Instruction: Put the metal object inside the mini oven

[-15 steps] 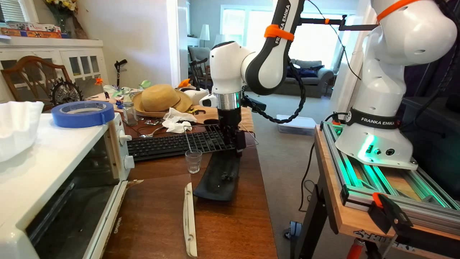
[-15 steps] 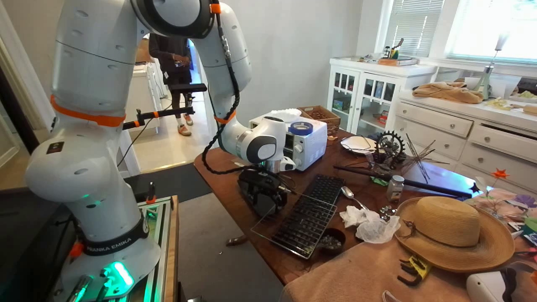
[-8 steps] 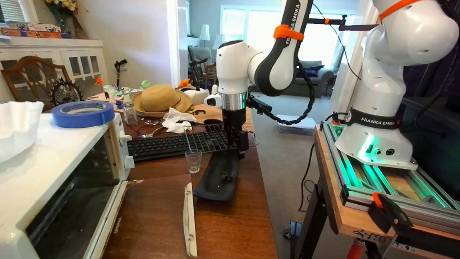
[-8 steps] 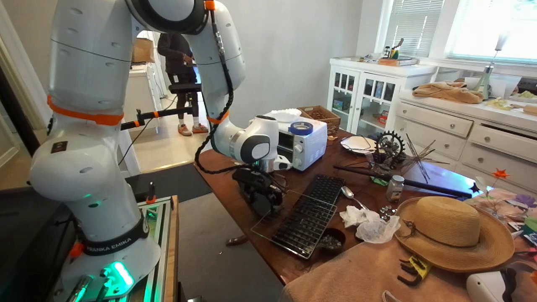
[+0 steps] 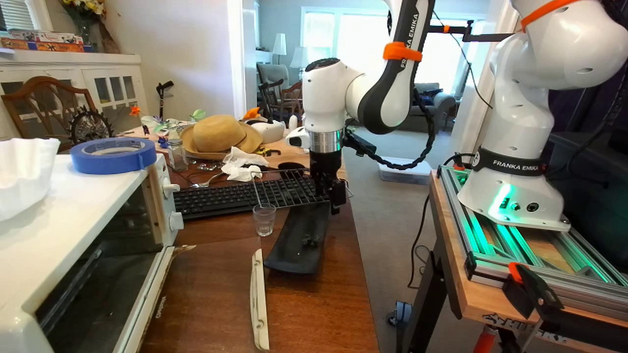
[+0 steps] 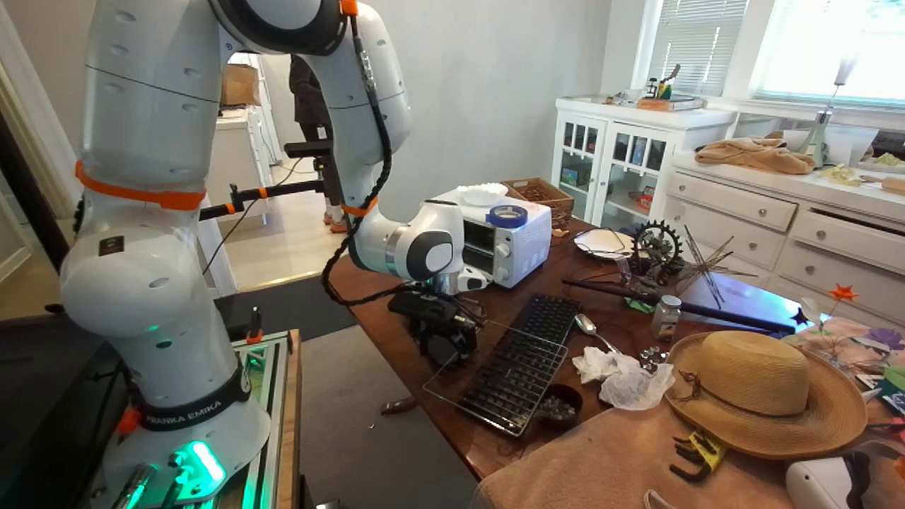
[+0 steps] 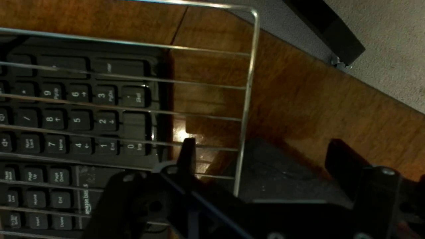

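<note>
Brown tabletop (image 5: pixel 319 314), my gripper (image 7: pixel 262 146) spread at one end of the metal tray (image 5: pixel 294 235)

My fingers (image 7: pixel 345 161) point down and stand wide apart; in the wrist view, the tray's end and bare wood show between them. Whether either fingertip touches the tray, I cannot tell.

The tray lies on the tabletop, outside the mini oven (image 5: pixel 88 206), long and dark, with some small dark pieces (image 5: pixel 311 240) resting on it. Just past the end where my fingers are, a wire rack (image 5: pixel 284 191) lies across a black keyboard (image 5: pixel 216 202). The rack's end bar runs close by the tray; I can't make out whether the two meet.

Beside the tray, toward the oven, a clear glass (image 5: pixel 264 220) stands upright. Farther out on that same side of the tray is the oven itself, pale-cased, its glass door (image 5: pixel 211 294) lowered so that the pale handle (image 5: pixel 260 299) lies near the tray's other end. Riding on the oven, well above the tray, are a roll of blue tape (image 5: pixel 114 157) and a fluted white bowl (image 5: pixel 24 176).

Beyond the keyboard, as seen from the tray, I find a spoon (image 6: pixel 587 326) and crumpled white material (image 6: pixel 636 387). Well apart from the tray are a straw hat (image 6: pixel 753 367) and a tan towel (image 6: pixel 601 463). Far from the tray, in an exterior view, a person (image 6: pixel 307 99) in dark clothes stands partly hidden behind my arm (image 6: pixel 389 85).
</note>
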Controlling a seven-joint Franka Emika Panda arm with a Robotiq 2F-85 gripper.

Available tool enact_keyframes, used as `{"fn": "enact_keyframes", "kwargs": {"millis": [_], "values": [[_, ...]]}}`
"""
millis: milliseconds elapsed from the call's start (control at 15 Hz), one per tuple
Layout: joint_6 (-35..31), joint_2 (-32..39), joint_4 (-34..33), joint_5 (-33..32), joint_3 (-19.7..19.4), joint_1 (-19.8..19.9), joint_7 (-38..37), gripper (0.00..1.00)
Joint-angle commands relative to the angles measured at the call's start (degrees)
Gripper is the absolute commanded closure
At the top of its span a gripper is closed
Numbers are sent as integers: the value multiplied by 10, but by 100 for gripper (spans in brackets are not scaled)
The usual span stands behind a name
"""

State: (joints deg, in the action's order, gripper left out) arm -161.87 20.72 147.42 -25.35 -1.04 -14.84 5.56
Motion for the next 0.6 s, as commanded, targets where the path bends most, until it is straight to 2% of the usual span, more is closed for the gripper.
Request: {"fn": "enact_keyframes", "kwargs": {"millis": [0, 267, 533], "values": [[14, 9, -18, -49, -20, -22, -13, 0], [17, 25, -45, -64, -18, -42, -8, 0], [5, 46, -57, -57, -5, -32, -2, 1]]}}
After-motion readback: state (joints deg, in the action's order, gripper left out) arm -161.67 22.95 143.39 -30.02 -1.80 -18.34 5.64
